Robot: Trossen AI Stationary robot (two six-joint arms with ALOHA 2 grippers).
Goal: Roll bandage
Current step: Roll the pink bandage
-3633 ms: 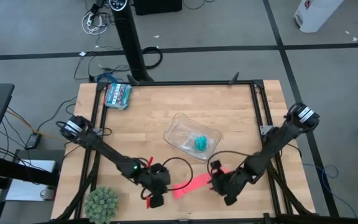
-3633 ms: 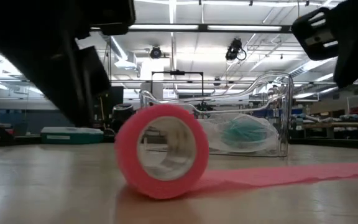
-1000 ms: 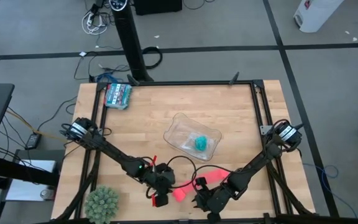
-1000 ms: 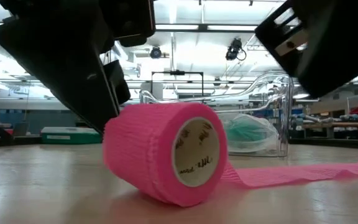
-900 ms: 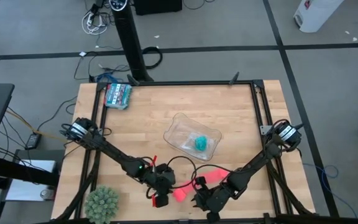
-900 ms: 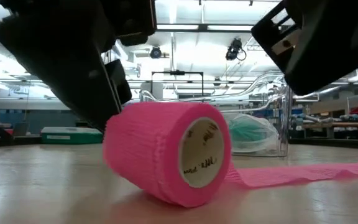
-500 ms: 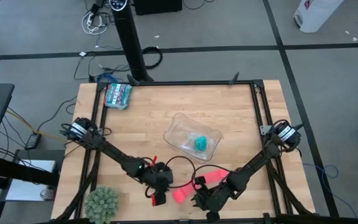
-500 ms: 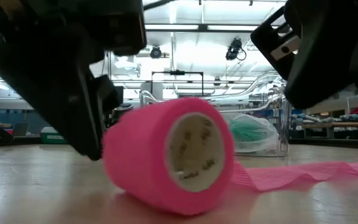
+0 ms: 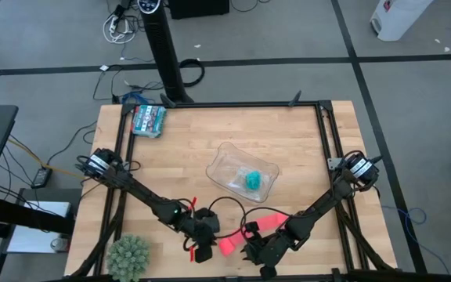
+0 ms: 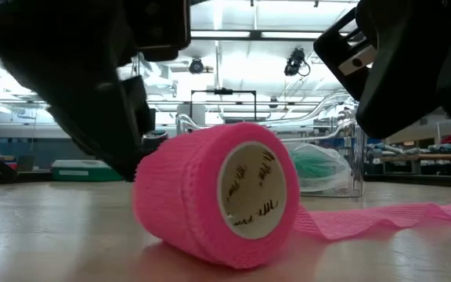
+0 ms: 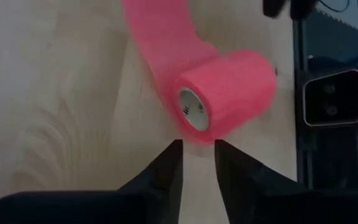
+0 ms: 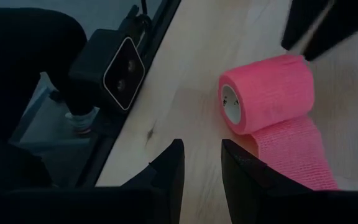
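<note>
The bandage is a bright pink roll point(image 9: 227, 245) lying on its side near the table's near edge, resting on its wound side point(image 10: 210, 200). Its loose strip point(image 9: 266, 222) lies flat on the table and runs toward the far right. My left gripper point(image 9: 203, 249) is on the roll's left, narrowly open, with its fingertips point(image 11: 179, 146) right at the roll's cored end point(image 11: 194, 115). My right gripper point(image 9: 250, 249) is on the roll's right, narrowly open and empty. It is a short way from the roll point(image 12: 266, 93). My left gripper comes down at the roll at a slant from the table's left, its fingertips at the lower rim of the cored end point(image 11: 197, 134). I cannot tell whether they touch it. The roll lies on the table.
A clear tray point(image 9: 224, 160) holding a teal roll point(image 9: 253, 180) stands at mid-table. A packet point(image 9: 148, 120) lies at the far left corner and a green spiky ball point(image 9: 128, 256) at the near left. The low camera point(image 12: 107, 71) sits on the near edge beside both grippers.
My left gripper has swung a little toward the table's right and come back behind the roll. The roll has rocked and turned slightly, showing more of its wound side in the low view. The strip has stayed on the table.
</note>
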